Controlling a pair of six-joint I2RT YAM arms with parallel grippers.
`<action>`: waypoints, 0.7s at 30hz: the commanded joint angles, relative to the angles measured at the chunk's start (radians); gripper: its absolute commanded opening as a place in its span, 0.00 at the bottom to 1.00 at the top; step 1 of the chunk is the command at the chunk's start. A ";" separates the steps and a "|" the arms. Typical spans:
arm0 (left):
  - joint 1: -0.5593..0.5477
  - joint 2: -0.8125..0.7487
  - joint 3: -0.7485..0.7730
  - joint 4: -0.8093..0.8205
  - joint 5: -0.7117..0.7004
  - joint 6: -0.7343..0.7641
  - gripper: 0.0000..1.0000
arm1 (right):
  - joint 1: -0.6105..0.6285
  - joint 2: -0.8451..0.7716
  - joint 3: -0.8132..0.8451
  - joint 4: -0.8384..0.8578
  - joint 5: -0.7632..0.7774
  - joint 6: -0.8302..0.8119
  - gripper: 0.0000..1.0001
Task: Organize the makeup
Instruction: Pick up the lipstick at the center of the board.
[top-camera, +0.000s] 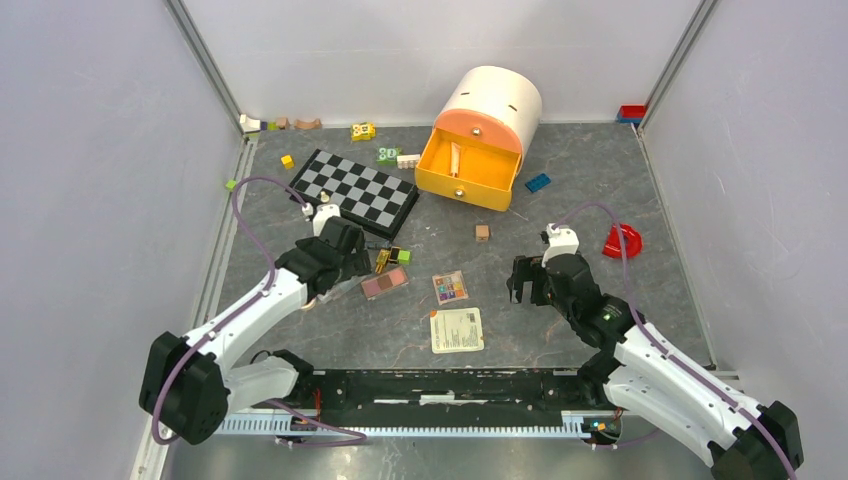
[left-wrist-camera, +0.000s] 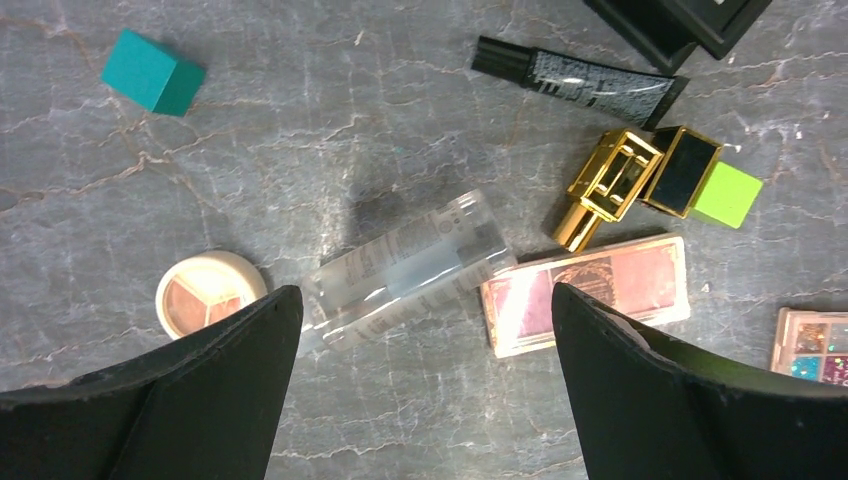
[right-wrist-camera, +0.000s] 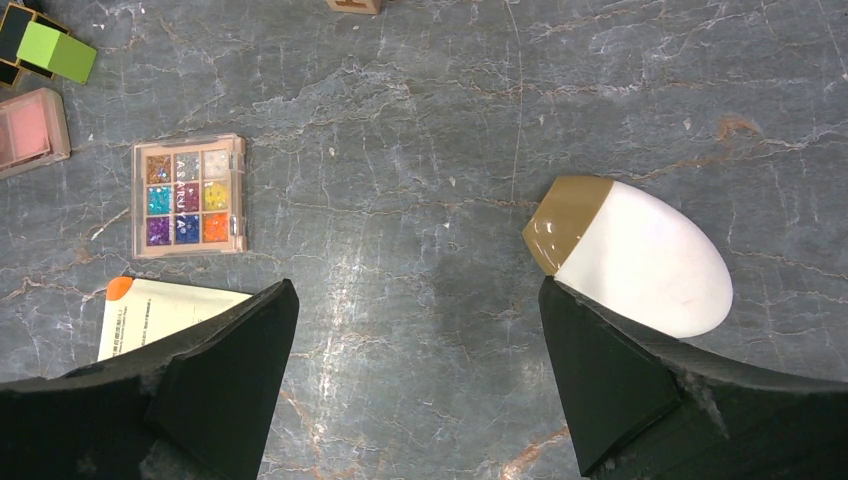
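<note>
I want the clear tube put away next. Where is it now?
In the left wrist view the clear tube lies flat on the table, between the round compact on its left and the pink palette on its right.

Centre of frame: multicolour palette (top-camera: 449, 287) lying near pink palette (top-camera: 384, 283), leaflet (top-camera: 457, 329) lying just below | upper centre: orange drawer box (top-camera: 470, 172) standing open | upper left: chessboard (top-camera: 362, 190) lying flat on table (top-camera: 585, 195)
</note>
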 joint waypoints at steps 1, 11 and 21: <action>0.003 0.019 -0.007 0.101 0.018 0.044 1.00 | 0.003 0.010 -0.003 0.040 -0.002 -0.010 0.98; 0.003 0.107 0.017 0.160 0.045 0.075 1.00 | 0.003 0.012 -0.001 0.039 -0.025 -0.025 0.98; 0.004 0.250 0.108 0.274 0.105 0.176 0.95 | 0.004 0.019 0.006 0.038 -0.050 -0.030 0.98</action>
